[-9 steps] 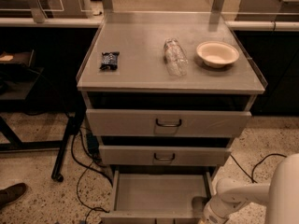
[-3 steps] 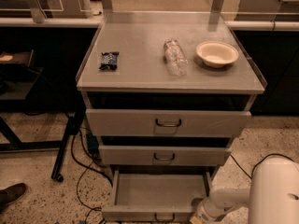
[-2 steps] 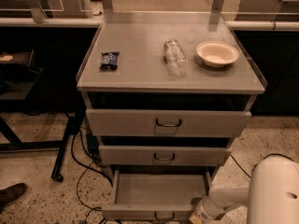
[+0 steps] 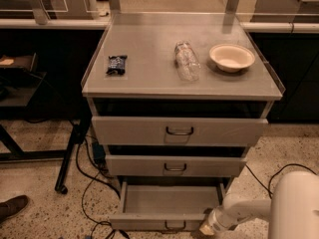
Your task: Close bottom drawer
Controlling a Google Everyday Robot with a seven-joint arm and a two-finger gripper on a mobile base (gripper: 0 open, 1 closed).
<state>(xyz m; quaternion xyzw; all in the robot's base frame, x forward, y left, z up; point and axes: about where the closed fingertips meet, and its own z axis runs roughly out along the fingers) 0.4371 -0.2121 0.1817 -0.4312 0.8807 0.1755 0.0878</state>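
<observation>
The bottom drawer [image 4: 167, 203] is the lowest of three grey drawers in a metal cabinet [image 4: 179, 78]. It stands pulled out, showing a plain grey tray, with a small dark wire handle [image 4: 174, 227] on its front panel. My gripper [image 4: 208, 228] is low at the drawer's front right corner, at the end of my white arm [image 4: 249, 208] that comes in from the lower right. It is at or very near the front panel.
The cabinet top holds a dark snack packet [image 4: 116, 64], a clear plastic bottle [image 4: 186, 60] lying down and a cream bowl [image 4: 232, 57]. Black cables [image 4: 89, 183] run over the speckled floor at left. A shoe [image 4: 12, 207] shows at lower left. A black table leg [image 4: 70, 153] stands left of the cabinet.
The bottom drawer has slid in since three seconds ago, so its front panel and handle now show. My arm has moved left and down toward the drawer's front right corner.
</observation>
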